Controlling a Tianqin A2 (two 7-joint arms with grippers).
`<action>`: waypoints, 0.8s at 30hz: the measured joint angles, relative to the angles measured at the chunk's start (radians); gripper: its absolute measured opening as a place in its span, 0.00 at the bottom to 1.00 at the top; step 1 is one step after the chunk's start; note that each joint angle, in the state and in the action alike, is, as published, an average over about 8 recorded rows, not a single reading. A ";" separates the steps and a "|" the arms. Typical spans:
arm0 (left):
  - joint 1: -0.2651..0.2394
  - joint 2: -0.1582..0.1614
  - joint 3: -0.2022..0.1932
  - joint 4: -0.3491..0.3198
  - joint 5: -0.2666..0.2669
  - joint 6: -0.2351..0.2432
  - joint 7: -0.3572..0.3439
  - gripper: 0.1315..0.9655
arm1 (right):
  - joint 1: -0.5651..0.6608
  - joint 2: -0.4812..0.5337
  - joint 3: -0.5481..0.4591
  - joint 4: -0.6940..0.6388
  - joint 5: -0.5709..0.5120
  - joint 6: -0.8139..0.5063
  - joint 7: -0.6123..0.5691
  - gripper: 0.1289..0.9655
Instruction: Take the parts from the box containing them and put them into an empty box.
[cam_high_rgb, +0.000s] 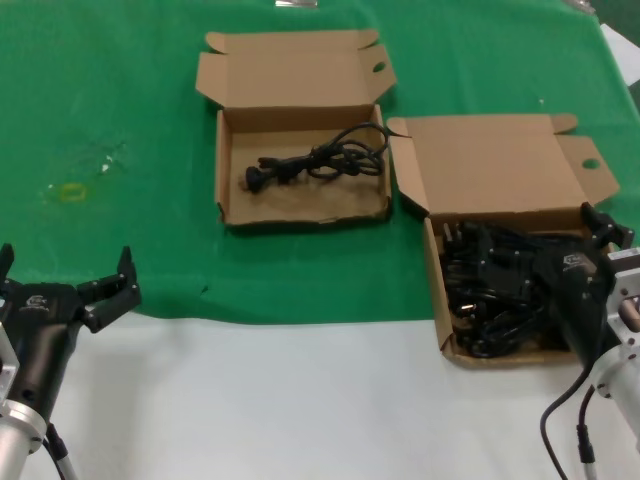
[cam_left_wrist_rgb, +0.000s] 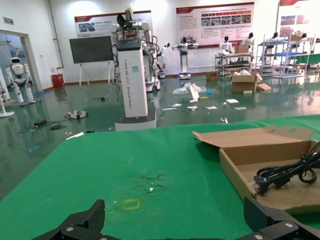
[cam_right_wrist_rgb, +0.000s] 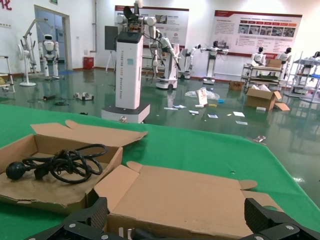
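Right gripper (cam_high_rgb: 600, 240) is over the box containing them (cam_high_rgb: 500, 175), fingers spread wide, holding nothing I can see; the black parts (cam_high_rgb: 490, 285) lie right beneath it; another box (cam_high_rgb: 300, 205) sits well off toward the left arm's side, already holding one cable (cam_high_rgb: 320, 160). Left gripper (cam_high_rgb: 65, 275) idles wide apart, near table edge. Advice: drop straight, pinch one cable bundle, lift slowly to shed tangles. Fingertip contact hidden behind the wrist; individual parts indistinguishable.
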 joint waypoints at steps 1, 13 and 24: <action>0.000 0.000 0.000 0.000 0.000 0.000 0.000 1.00 | 0.000 0.000 0.000 0.000 0.000 0.000 0.000 1.00; 0.000 0.000 0.000 0.000 0.000 0.000 0.000 1.00 | 0.000 0.000 0.000 0.000 0.000 0.000 0.000 1.00; 0.000 0.000 0.000 0.000 0.000 0.000 0.000 1.00 | 0.000 0.000 0.000 0.000 0.000 0.000 0.000 1.00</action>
